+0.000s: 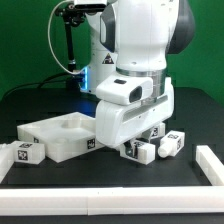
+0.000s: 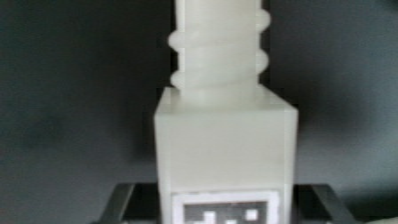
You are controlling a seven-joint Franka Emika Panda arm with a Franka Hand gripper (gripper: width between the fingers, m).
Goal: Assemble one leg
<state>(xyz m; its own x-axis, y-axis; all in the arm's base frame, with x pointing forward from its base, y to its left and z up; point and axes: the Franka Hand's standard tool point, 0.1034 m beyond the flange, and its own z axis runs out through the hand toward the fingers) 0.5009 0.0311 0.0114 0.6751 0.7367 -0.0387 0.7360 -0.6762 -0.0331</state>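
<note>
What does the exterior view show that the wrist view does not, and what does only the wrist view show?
Only the exterior view shows the arm, the panel and the loose legs lying near it. Only the wrist view shows one leg from close by, with its thread and its tag, and the pincer closed on its sides. Both views show the dark table and white tagged parts.
</note>
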